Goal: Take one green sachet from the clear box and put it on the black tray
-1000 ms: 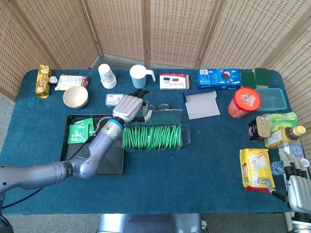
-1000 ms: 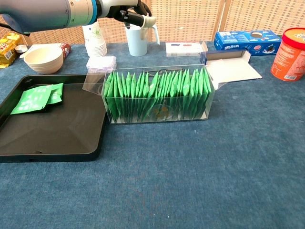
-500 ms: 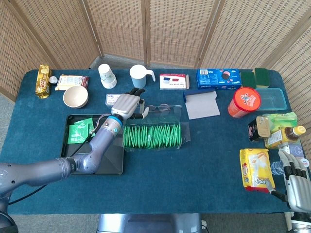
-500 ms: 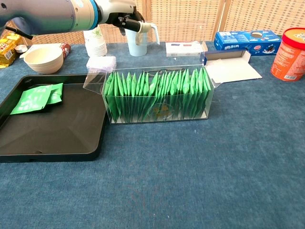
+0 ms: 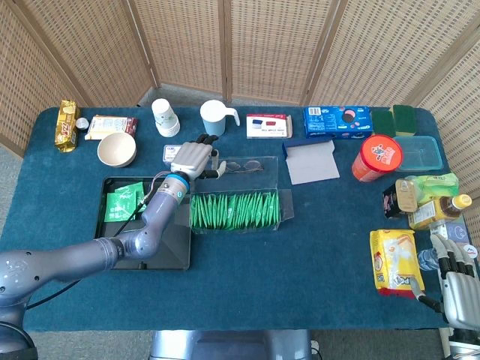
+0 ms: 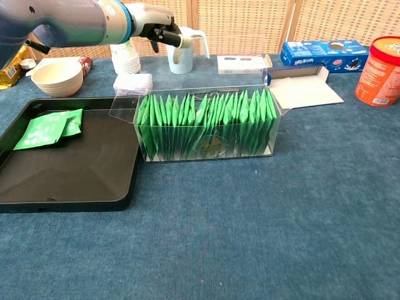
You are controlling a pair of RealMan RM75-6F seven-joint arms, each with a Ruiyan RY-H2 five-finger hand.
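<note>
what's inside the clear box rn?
The clear box holds a packed row of upright green sachets, visible through its wall and open top. How many there are and anything beneath them can't be seen. The left hand is above and behind it, holding the edge of its clear lid.

Staged lab tabletop: wicker screens (image 5: 270,45), blue cloth (image 5: 300,255), assorted groceries (image 5: 337,121).

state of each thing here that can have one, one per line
clear box: lid open, packed with upright green sachets
black tray: holds green sachets lying flat at its far left
left hand: above the box's far left corner, holding the clear lid's edge
right hand: at the table's near right edge, holding nothing
white bowl: upright
blue mug: upright
</note>
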